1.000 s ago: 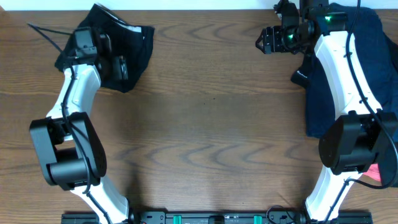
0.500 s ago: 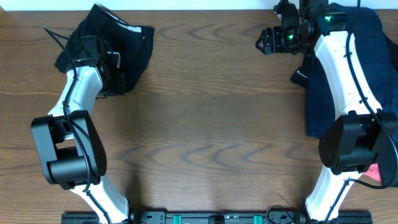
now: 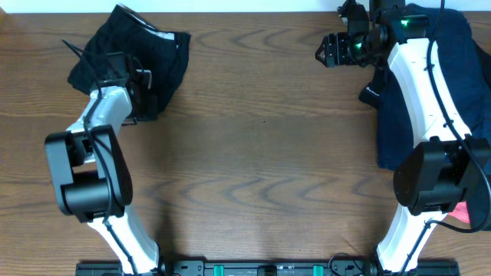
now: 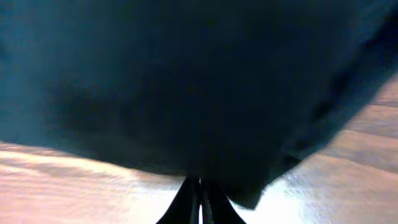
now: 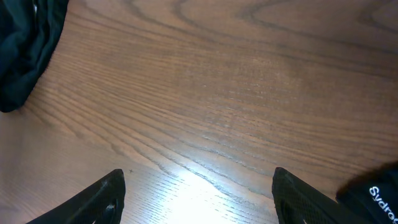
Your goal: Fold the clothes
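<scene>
The black shorts [image 3: 157,54] lie crumpled at the table's far left corner, and they fill most of the left wrist view [image 4: 186,81]. My left gripper [image 3: 144,98] sits at their near edge. Its fingers [image 4: 200,190] are pressed together where the hem meets the wood, shut on the fabric. My right gripper [image 3: 326,50] hovers open over bare table at the far right, nothing between its fingers [image 5: 102,199]. A bit of the shorts [image 5: 25,50] shows at the top left of the right wrist view.
A pile of navy-blue garments [image 3: 460,84] lies under and beside the right arm at the right edge. A coral-pink garment [image 3: 460,213] peeks out at the near right. Wood table [image 3: 261,153] stretches between the two arms.
My left gripper has gone from open to shut on the shorts' near edge, and its wrist has shifted slightly toward me, bunching the fabric. The right arm has not moved.
</scene>
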Robot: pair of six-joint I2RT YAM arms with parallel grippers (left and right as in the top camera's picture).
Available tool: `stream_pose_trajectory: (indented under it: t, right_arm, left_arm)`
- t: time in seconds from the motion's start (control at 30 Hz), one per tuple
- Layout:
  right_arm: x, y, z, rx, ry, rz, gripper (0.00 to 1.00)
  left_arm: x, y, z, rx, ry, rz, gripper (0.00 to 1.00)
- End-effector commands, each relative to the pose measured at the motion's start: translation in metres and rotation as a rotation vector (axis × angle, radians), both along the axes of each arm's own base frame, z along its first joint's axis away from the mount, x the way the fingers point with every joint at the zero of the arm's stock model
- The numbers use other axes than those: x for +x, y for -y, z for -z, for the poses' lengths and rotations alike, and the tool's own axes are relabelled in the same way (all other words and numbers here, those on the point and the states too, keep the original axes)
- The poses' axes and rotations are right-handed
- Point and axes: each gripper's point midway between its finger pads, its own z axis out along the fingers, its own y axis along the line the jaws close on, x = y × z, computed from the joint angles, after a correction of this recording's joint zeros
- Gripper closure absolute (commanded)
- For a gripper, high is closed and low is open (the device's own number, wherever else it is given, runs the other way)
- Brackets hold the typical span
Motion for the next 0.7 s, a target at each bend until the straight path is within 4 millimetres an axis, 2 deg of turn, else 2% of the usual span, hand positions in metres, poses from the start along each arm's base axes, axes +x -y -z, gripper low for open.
stream_pose_trajectory:
  t: [0.0, 0.17, 0.47, 0.67]
  right_arm:
    - [-0.002, -0.005, 0.007, 0.002, -0.021, -0.002, 0.27]
    - [-0.002, -0.005, 0.006, 0.002, -0.018, -0.002, 0.27]
    - [-0.001, -0.005, 0.006, 0.001, -0.017, -0.002, 0.26]
    - [-0.001, -0.004, 0.006, -0.001, -0.017, -0.001, 0.26]
  left_arm:
    - [-0.002, 0.000, 0.016, -0.017, -0.019, -0.037, 0.94]
    - [0.009, 0.006, 0.023, -0.051, 0.014, -0.041, 0.94]
    - [0.035, 0.024, 0.014, -0.058, 0.119, -0.031, 0.94]
    - [0.042, 0.039, 0.011, -0.057, 0.142, -0.004, 0.94]
